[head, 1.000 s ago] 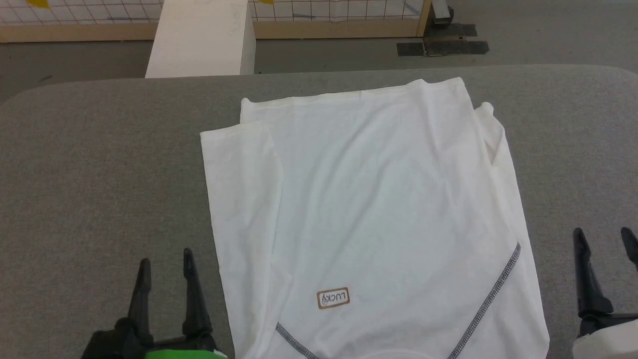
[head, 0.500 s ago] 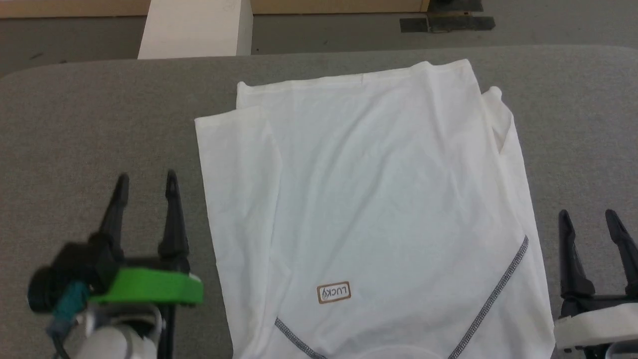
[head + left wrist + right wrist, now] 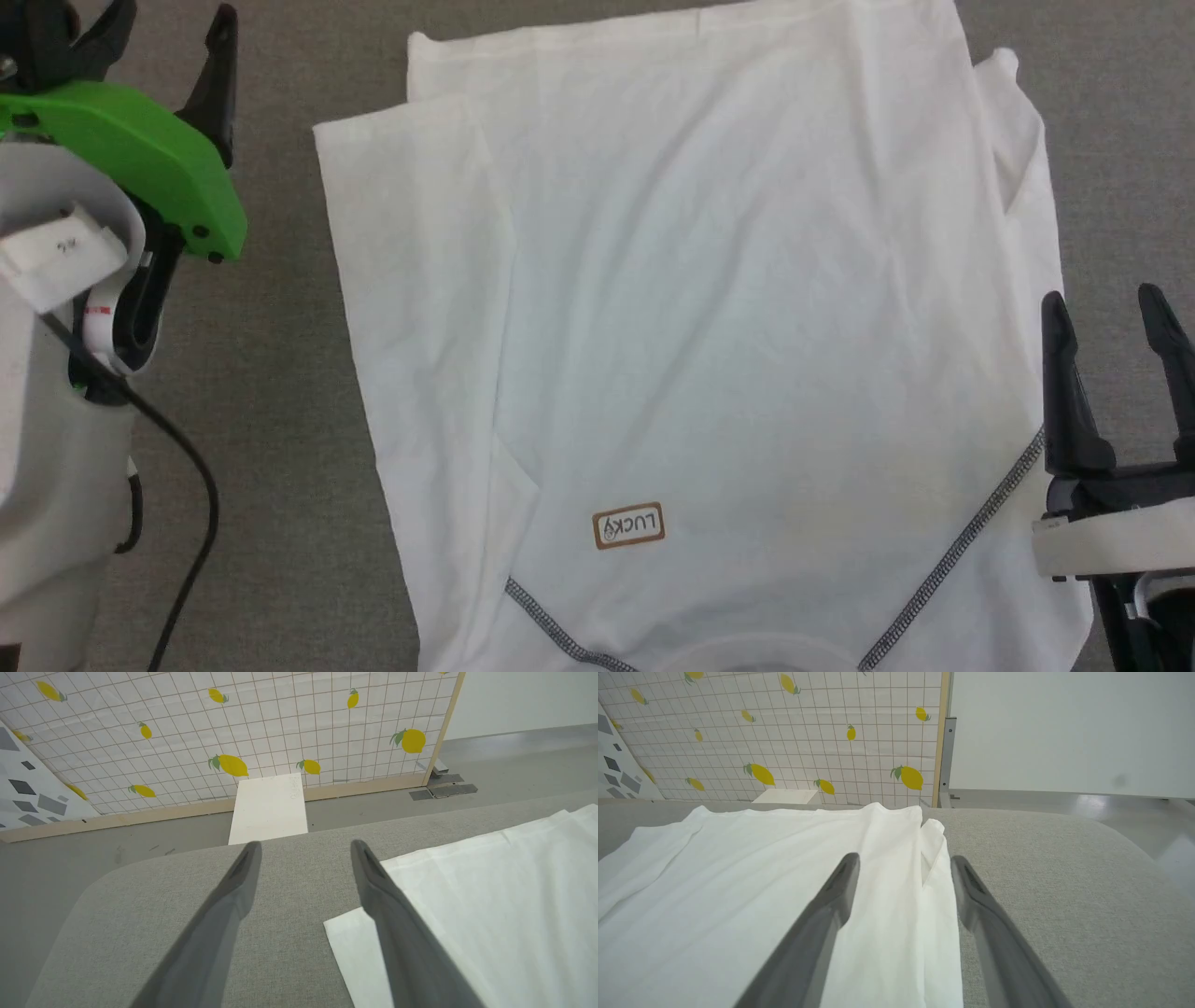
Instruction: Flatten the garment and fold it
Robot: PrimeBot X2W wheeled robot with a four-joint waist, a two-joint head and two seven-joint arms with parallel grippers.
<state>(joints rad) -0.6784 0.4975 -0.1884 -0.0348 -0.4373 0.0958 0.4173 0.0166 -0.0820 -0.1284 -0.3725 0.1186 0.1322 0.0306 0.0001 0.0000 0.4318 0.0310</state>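
The garment (image 3: 709,327) lies spread on the grey table (image 3: 280,420), collar at 6 o'clock and hem at 12. It looks mostly flat with its sides seemingly turned in, and the crosswise folding appears not yet done. The left gripper (image 3: 173,23) at 10 o'clock and the right gripper (image 3: 1102,301) at 4 o'clock both gape wide, holding nothing.
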